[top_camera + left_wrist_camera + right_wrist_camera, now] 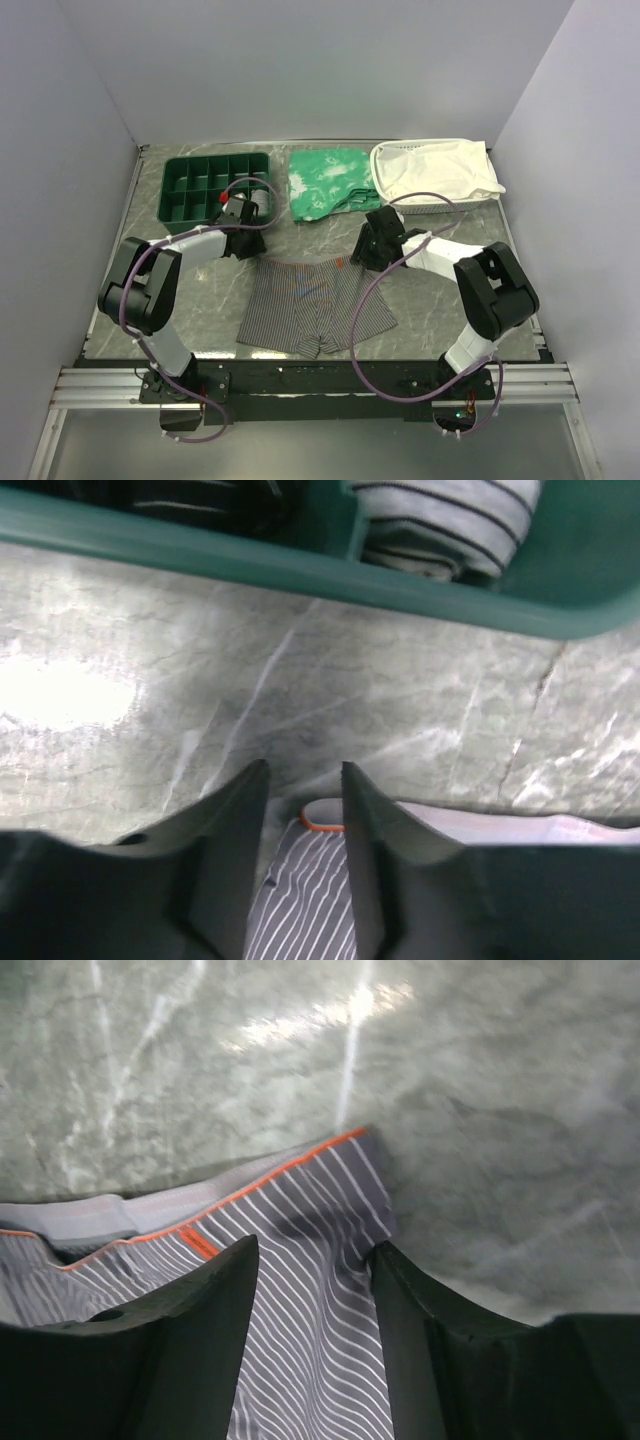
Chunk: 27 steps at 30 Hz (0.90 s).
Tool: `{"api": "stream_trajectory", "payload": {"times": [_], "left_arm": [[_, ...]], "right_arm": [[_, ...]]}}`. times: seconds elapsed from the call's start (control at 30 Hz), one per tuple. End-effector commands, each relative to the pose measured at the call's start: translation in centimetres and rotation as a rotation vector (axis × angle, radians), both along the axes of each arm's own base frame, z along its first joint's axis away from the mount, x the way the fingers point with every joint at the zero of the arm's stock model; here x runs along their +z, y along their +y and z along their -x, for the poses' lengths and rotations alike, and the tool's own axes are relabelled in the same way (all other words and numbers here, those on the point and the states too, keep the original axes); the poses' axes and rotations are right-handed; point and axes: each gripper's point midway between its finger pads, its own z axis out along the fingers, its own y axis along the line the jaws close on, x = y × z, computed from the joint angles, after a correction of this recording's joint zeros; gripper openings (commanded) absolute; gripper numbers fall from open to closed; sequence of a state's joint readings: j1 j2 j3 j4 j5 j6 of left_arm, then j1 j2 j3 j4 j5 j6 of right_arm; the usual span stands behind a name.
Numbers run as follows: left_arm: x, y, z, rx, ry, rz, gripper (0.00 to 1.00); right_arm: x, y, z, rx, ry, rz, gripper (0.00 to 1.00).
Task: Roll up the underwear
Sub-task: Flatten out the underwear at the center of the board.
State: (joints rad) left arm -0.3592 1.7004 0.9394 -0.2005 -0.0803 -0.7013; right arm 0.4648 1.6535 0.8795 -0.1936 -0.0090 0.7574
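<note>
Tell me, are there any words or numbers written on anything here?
No text can be read in any view.
Orange tag on the waistband of the underwear: it may carry print, but it is too small and blurred to read.
Green tray, green cloth, white cloth: no writing shows.

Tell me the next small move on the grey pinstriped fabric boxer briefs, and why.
Probably close both grippers on the waistband corners. The left gripper and right gripper each stand open over an orange-edged corner of the grey pinstriped boxer briefs, which lie flat and unrolled.
</note>
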Motion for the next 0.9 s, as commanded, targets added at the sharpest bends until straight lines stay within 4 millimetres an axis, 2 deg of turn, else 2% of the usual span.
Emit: {"api": "stream_trajectory", "payload": {"times": [0.0,0.03,0.1,0.13,0.2,0.3,0.33,0.53,0.67,0.87], "left_arm": [[-1.4,0.8,0.8,0.013,0.061,-0.032,0.32],[-1.2,0.8,0.7,0.014,0.060,-0.030,0.26],[-0.9,1.0,0.6,0.015,0.056,-0.026,0.24],[-0.8,1.0,0.5,0.015,0.052,-0.025,0.16],[-0.6,1.2,0.6,0.019,0.057,-0.031,0.15],[0.0,1.4,0.8,0.022,0.060,-0.032,0.18],[0.3,1.3,0.8,0.016,0.058,-0.023,0.25],[1.8,0.3,1.5,-0.032,0.062,0.027,0.41],[1.8,-0.7,2.4,-0.085,0.097,0.074,0.41],[1.2,-0.8,3.0,-0.104,0.127,0.078,0.39]], "right_arm": [[-0.3,0.7,-1.1,0.024,0.003,-0.015,0.56],[0.1,0.9,-1.4,0.028,-0.005,-0.020,0.55],[0.2,1.1,-1.6,0.035,-0.008,-0.020,0.54],[0.5,1.2,-1.9,0.037,-0.015,-0.021,0.54],[0.7,1.2,-2.0,0.036,-0.023,-0.022,0.54],[0.8,1.2,-1.9,0.031,-0.024,-0.027,0.55],[0.8,1.1,-1.9,0.031,-0.026,-0.030,0.55],[1.5,1.2,-1.5,0.040,-0.037,-0.045,0.56],[1.6,1.4,-1.5,0.049,-0.036,-0.055,0.57],[1.4,1.5,-1.4,0.056,-0.031,-0.056,0.57]]}}
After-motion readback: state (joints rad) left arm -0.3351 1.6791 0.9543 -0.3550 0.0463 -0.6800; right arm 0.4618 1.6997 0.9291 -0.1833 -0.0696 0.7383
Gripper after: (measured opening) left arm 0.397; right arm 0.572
